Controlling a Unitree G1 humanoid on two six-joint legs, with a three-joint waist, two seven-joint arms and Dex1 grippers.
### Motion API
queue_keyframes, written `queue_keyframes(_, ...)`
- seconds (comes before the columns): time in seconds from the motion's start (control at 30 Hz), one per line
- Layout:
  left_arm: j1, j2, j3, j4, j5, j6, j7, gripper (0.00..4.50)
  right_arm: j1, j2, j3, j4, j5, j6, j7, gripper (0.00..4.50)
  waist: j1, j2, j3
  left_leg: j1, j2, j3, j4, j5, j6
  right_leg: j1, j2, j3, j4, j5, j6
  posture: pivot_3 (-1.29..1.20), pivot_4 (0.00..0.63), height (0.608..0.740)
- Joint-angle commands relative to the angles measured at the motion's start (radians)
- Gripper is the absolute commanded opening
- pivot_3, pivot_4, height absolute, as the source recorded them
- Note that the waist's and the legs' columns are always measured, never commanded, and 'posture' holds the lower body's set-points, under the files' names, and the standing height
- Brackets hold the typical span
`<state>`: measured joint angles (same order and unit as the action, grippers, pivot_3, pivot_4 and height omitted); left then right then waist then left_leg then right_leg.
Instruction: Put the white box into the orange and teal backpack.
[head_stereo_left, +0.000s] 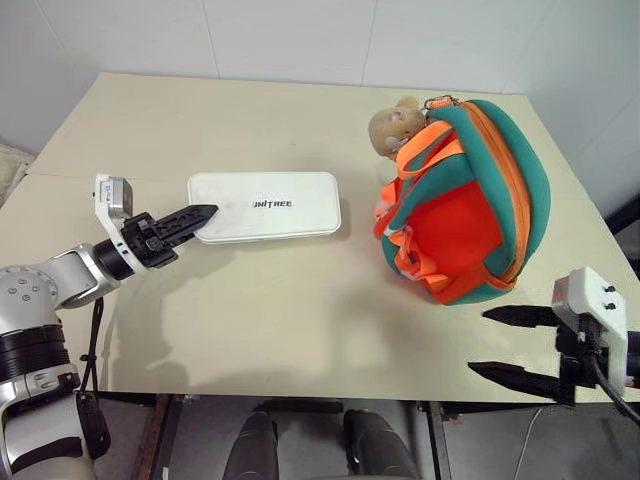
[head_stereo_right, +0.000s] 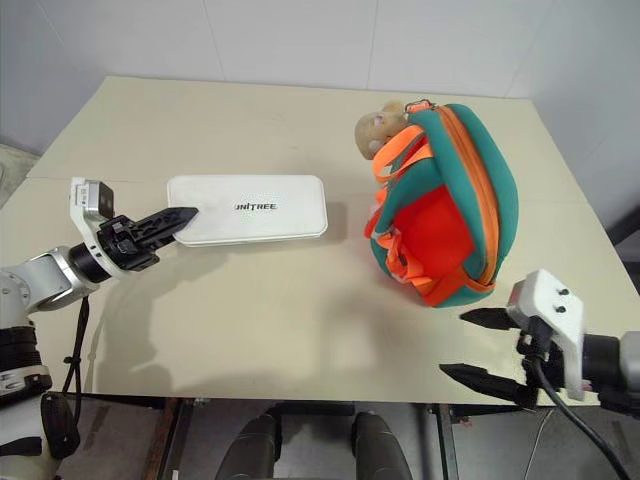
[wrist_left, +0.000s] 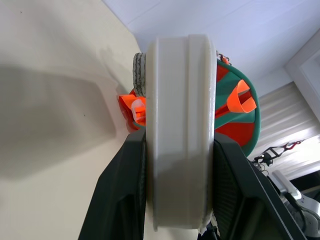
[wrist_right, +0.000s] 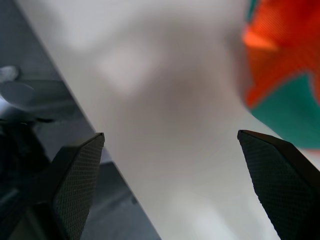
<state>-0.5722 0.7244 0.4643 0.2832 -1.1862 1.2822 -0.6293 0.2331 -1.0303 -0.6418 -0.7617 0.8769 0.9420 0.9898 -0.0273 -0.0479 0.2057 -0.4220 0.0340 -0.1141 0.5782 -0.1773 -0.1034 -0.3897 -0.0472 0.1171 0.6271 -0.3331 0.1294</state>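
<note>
Your flat white rectangular case (head_stereo_left: 264, 206), rounded at the corners and marked "UNITREE" in small dark letters, is held level above the pale cream table (head_stereo_left: 250, 320), left of centre in the head views, with its long side running across the table. Your left gripper (head_stereo_left: 196, 219) meets the case at its left short end: the wrist view shows one black finger (wrist_left: 120, 195) pressed against each broad face of the case, so the claw is clamped on that end and holds the case up off the tabletop.

The small rounded backpack (head_stereo_left: 470, 200), teal-bodied with an orange front panel and orange straps, lies on the right half of the table, well apart from the case, with bare table between them. A tan plush toy charm (head_stereo_left: 394, 127) sits at its far upper end, touching the orange straps. You cannot tell from these views whether the backpack's opening is unzipped.

Your right gripper (head_stereo_left: 512, 345) hangs at the near right edge of the table, just in front of the backpack and not touching it. Its two black fingers stand wide apart, pointing left, with nothing between them.
</note>
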Motion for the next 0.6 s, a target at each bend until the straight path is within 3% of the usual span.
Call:
queue_keyframes(0.03, -0.012, 0.004, 0.037, -0.029, -0.017, 0.004, -0.004, 1.33, -0.139, 0.08, 0.103, -0.037, 0.109, -0.003, -0.154, 4.5, -0.002, 0.0, 0.0, 0.0, 0.0, 0.0, 0.0, 0.0, 0.0, 0.0, 0.0, 0.0, 0.0, 0.0, 0.0, 0.0, 0.15, 0.74)
queue_keyframes(0.17, -0.001, -0.003, 0.052, -0.044, -0.027, 0.015, 0.008, 1.33, -0.319, 0.201, 0.253, -0.033, 0.133, -0.024, -0.317, 4.5, -0.006, 0.0, 0.0, 0.0, 0.0, 0.001, 0.0, 0.001, 0.0, -0.001, 0.0, 0.001, 0.0, 0.001, 0.0, 0.0, 0.15, 0.74)
queue_keyframes(0.3, 0.019, -0.009, 0.08, -0.075, -0.046, 0.033, 0.036, 1.33, -0.447, 0.293, 0.432, 0.023, -0.005, -0.042, -0.457, 4.5, -0.002, 0.001, 0.001, 0.0, 0.001, 0.0, -0.002, 0.001, 0.0, -0.002, 0.0, 0.001, 0.001, 0.001, -0.001, 0.0, 0.15, 0.74)
queue_keyframes(0.6, 0.042, -0.011, 0.127, -0.108, -0.067, 0.051, 0.075, 1.33, -0.609, 0.475, 0.6, 0.187, -0.258, -0.133, -0.655, 4.5, -0.002, 0.001, 0.001, -0.001, 0.001, 0.0, -0.004, 0.001, 0.0, -0.003, 0.0, 0.0, 0.001, 0.003, 0.004, 0.0, 0.15, 0.74)
